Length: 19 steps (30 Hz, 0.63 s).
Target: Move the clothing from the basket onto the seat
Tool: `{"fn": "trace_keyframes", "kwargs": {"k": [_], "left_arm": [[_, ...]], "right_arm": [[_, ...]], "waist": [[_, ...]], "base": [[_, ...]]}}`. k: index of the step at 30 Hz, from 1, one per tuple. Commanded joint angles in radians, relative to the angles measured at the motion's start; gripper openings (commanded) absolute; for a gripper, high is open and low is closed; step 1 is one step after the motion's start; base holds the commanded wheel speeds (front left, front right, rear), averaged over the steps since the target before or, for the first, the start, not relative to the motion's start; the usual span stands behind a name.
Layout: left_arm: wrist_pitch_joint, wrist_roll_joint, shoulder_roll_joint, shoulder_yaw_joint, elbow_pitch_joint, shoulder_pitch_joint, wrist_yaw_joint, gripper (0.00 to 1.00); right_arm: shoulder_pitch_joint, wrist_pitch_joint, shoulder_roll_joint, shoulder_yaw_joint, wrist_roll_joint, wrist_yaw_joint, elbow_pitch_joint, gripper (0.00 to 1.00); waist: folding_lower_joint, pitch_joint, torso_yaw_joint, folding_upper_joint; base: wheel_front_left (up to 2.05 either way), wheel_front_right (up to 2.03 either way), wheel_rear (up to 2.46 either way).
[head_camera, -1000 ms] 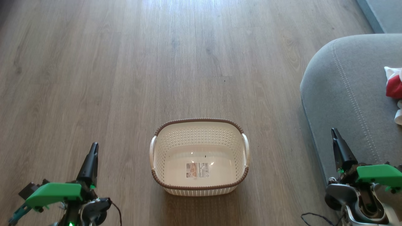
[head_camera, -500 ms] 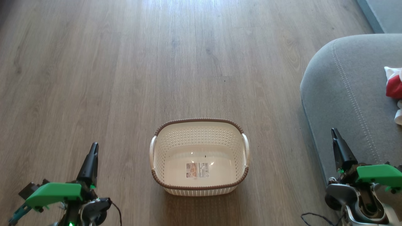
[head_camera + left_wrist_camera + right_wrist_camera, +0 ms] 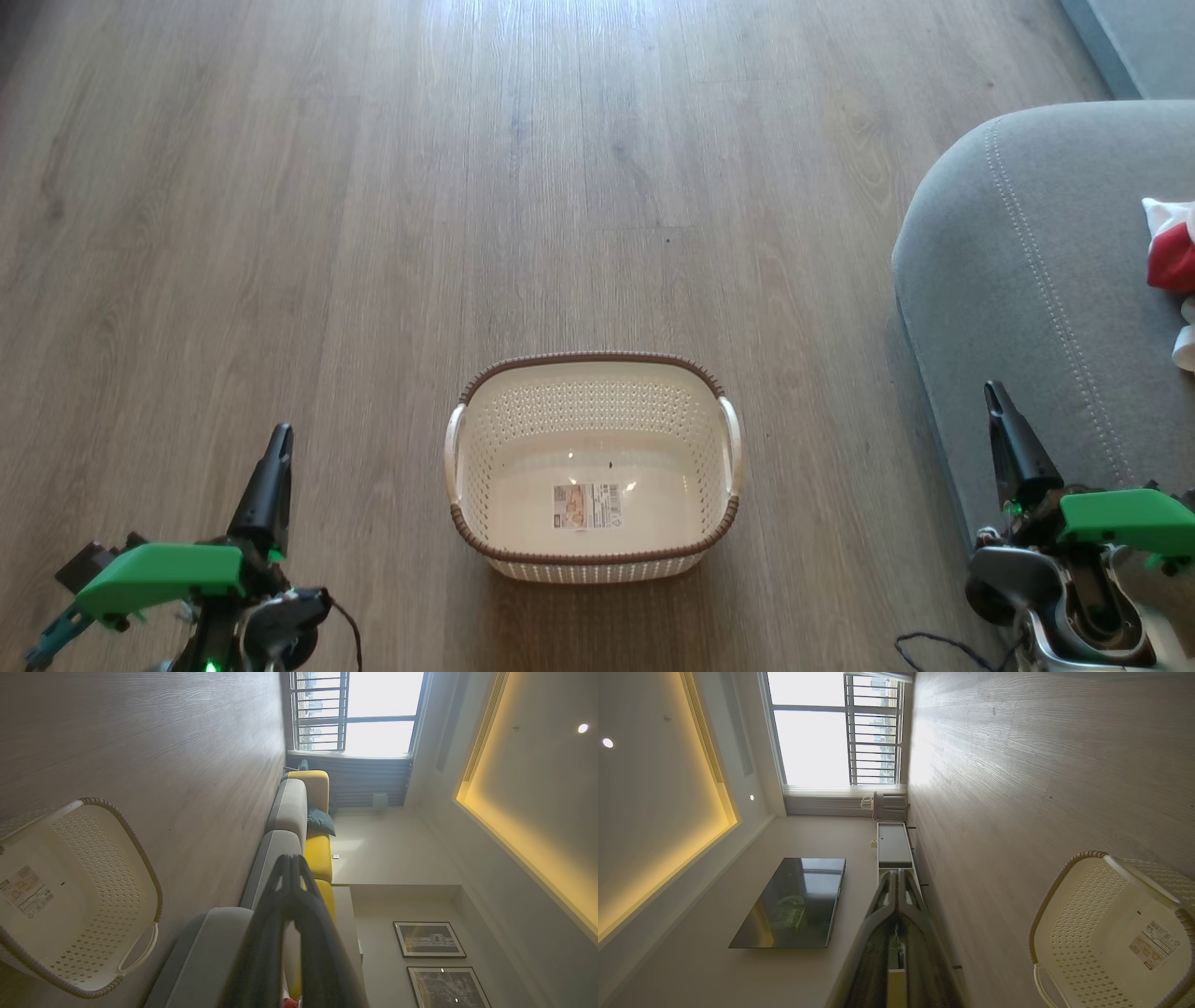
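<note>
A: First entry?
B: Left claw (image 3: 291,861), fingers pressed together, rising from the bottom edge.
A: Lower left?
B: Basket (image 3: 88,868), cream, brown rim, on wood floor (image 3: 187,742); label (image 3: 25,891) inside.
A: Beside it?
B: Grey seat (image 3: 205,952), partly behind the claw; yellow backrests (image 3: 318,851); one dark cushion (image 3: 321,821).
A: Beyond?
B: Barred window (image 3: 373,714); two framed pictures (image 3: 429,939).

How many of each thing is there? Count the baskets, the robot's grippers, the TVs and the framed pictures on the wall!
Baskets: 1, the cream basket
Grippers: 2, the left gripper and the right gripper, both shut
TVs: 1, the TV on the wall
Framed pictures: 2, the framed pictures, side by side
Total: 6
</note>
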Motion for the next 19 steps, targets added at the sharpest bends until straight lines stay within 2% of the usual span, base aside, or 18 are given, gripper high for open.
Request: {"fn": "trace_keyframes", "kwargs": {"k": [1, 19], "left_arm": [[0.007, -0.007, 0.013, 0.025, -0.033, -0.048, -0.009, 0.00], [0.007, -0.007, 0.013, 0.025, -0.033, -0.048, -0.009, 0.00]], "right_arm": [[-0.021, 0.005, 0.000, 0.017, 0.006, 0.000, -0.040, 0.00], [-0.021, 0.005, 0.000, 0.017, 0.006, 0.000, -0.040, 0.00]], "waist": [[0.0000, 0.000, 0.000, 0.0000], [0.0000, 0.000, 0.000, 0.0000]], "base": [[0.00, 0.00, 0.00], [0.00, 0.00, 0.00]]}}
